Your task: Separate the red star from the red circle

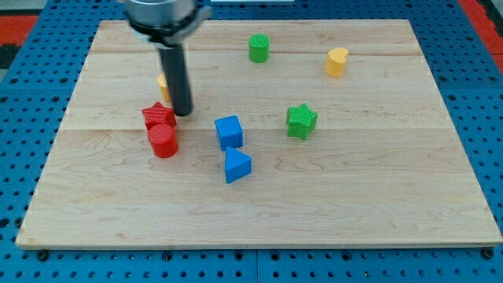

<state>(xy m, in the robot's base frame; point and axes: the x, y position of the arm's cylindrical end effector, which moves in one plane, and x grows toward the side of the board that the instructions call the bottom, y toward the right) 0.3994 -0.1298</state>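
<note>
The red star [157, 116] lies at the board's left-centre, touching the red circle [163, 141] just below it. My tip [183, 113] stands right beside the star's upper right edge, touching or nearly touching it. The dark rod rises from there to the view's top and hides most of a yellow block [162, 82] behind it.
A blue cube [229, 131] and a blue triangle [236, 166] sit right of the red pair. A green star [301, 120] is at centre right. A green cylinder [258, 48] and a yellow heart [336, 62] are near the top edge of the wooden board [354, 204].
</note>
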